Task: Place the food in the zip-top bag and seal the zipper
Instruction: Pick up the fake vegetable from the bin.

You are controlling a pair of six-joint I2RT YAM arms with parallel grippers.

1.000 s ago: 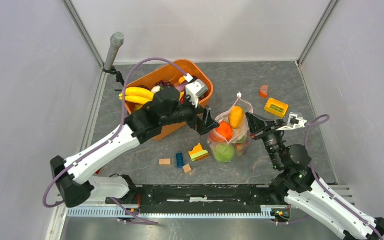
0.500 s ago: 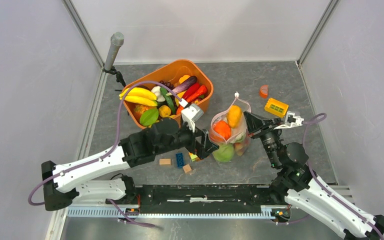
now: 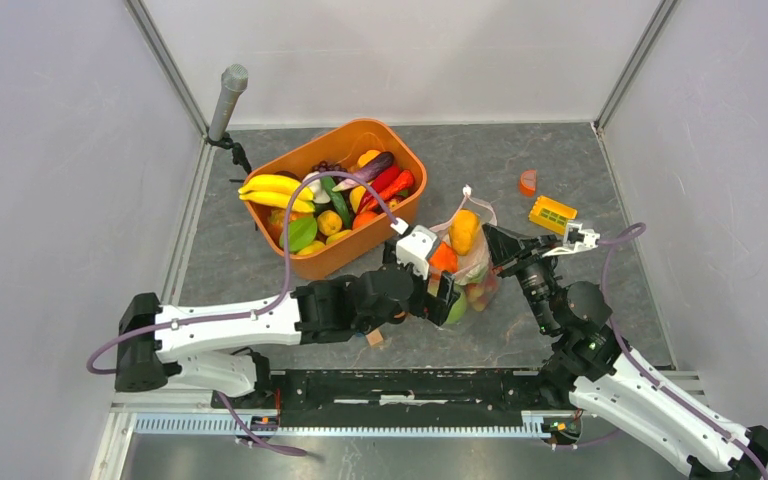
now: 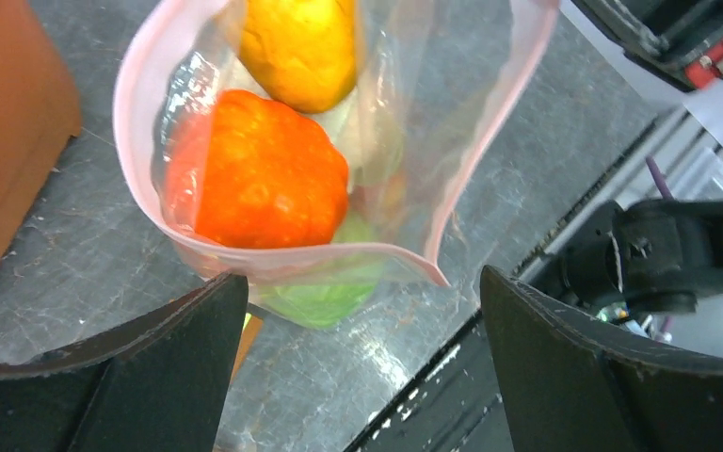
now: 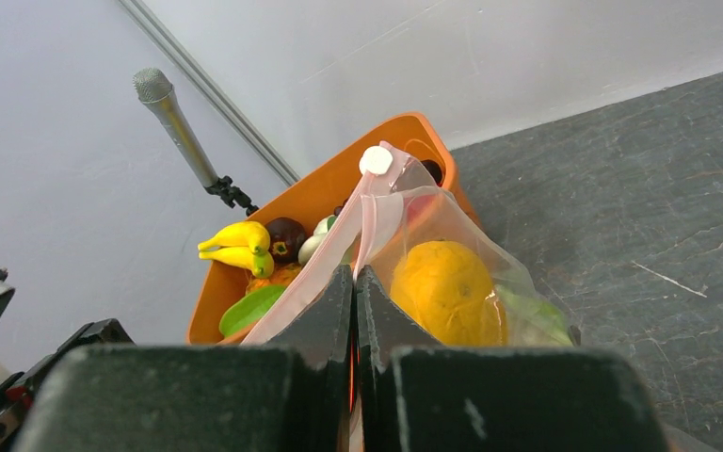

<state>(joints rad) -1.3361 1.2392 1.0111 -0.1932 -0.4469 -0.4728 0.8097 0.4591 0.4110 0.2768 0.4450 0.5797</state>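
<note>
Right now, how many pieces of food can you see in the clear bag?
3 clearly: a yellow-orange one farthest from the arms, a red-orange one next, a green one nearest. Others may be hidden.

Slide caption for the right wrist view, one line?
Closed right jaws pinch the zipper of the zip-top bag, yellow-orange fruit inside, orange tub behind.

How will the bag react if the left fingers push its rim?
Probably floppy: the zip-top bag is thin crinkled film and its zipper bows, so it should buckle, not slide. Loaded with food, it may slump if the right gripper, pinching the zipper, lets go.
</note>
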